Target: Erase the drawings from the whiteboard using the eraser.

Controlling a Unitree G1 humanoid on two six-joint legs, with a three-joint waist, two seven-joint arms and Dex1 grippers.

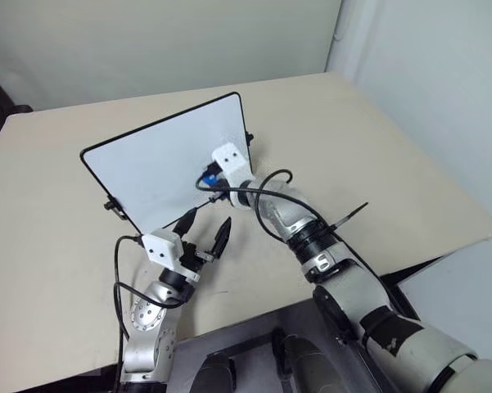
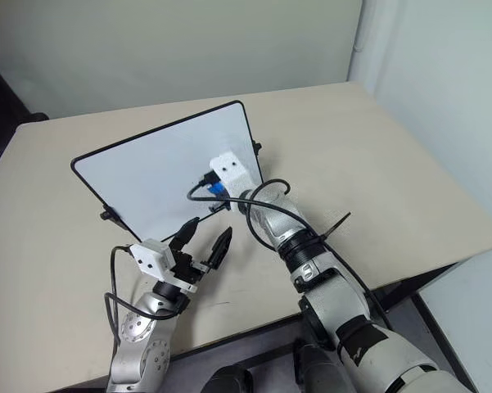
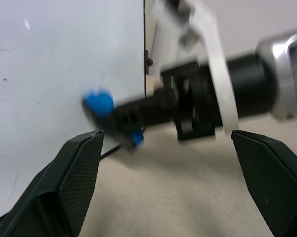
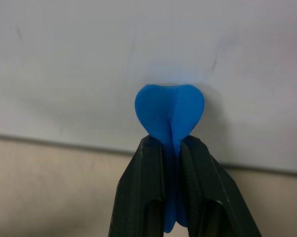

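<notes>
The whiteboard [image 1: 160, 168] stands tilted on the beige table [image 1: 376, 164], propped near the table's middle. The right gripper [image 4: 172, 148] is clenched on the blue eraser [image 4: 169, 114], its two black fingers [image 4: 146, 182] squeezing the block so that it bulges out past their tips. The eraser's front end is pressed against the white surface of the whiteboard, low down and close to the board's right edge. The left gripper [image 1: 206, 236] hangs just in front of the whiteboard's lower edge, its fingers spread apart and grasping nothing. A few faint dark specks [image 3: 5, 79] show on the board near the eraser.
</notes>
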